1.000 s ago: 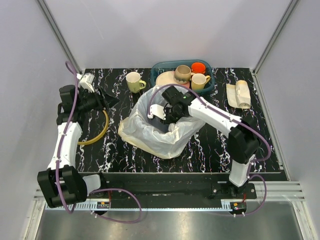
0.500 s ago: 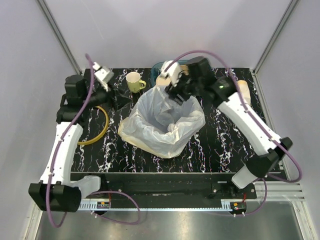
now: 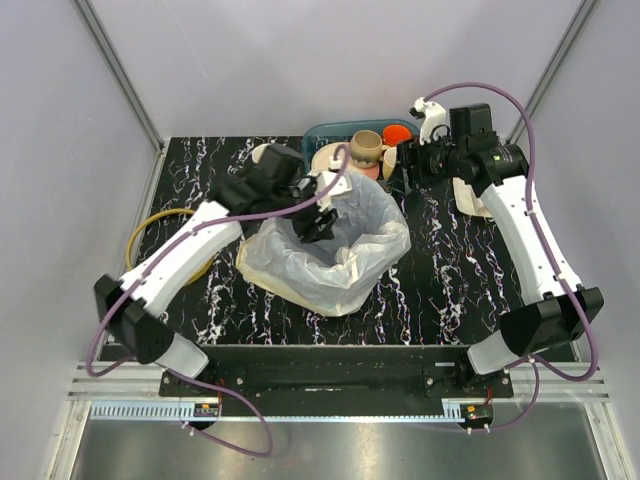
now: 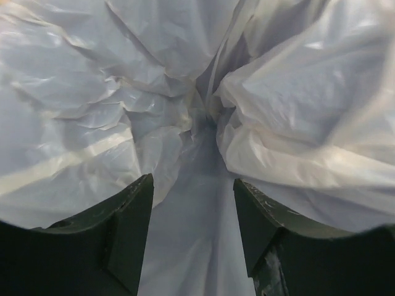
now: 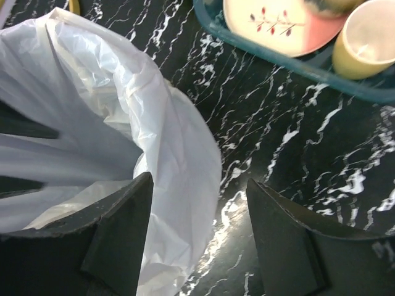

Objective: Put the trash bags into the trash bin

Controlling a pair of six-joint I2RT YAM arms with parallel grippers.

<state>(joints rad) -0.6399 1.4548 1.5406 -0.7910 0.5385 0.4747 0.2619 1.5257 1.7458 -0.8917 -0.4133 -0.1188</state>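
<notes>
The large trash bag (image 3: pixel 330 262), a crinkly cream-white sack, lies open-mouthed in the middle of the black marble table. My left gripper (image 3: pixel 318 215) reaches into its mouth. In the left wrist view the gripper (image 4: pixel 193 209) is open, with film (image 4: pixel 123 111) all around and between the jaws but not pinched. My right gripper (image 3: pixel 405 167) is open and empty, above the table between the sack and the basket. In the right wrist view it (image 5: pixel 200 209) hangs over the sack's edge (image 5: pixel 173 142). The small pale bundle (image 3: pixel 466 198) lies at the right, partly behind the right arm. The blue trash bin is not in view.
A teal basket (image 3: pixel 318 133) at the back holds a cream plate (image 5: pixel 278 21) and several mugs, one of them yellow (image 5: pixel 364 40). A cream mug (image 3: pixel 258 153) stands left of the basket, partly hidden. A yellow ring (image 3: pixel 145 228) lies at the left.
My left arm swung from the far left into the sack's mouth. My right arm pulled up out of the sack and moved to the back right, near the basket.
</notes>
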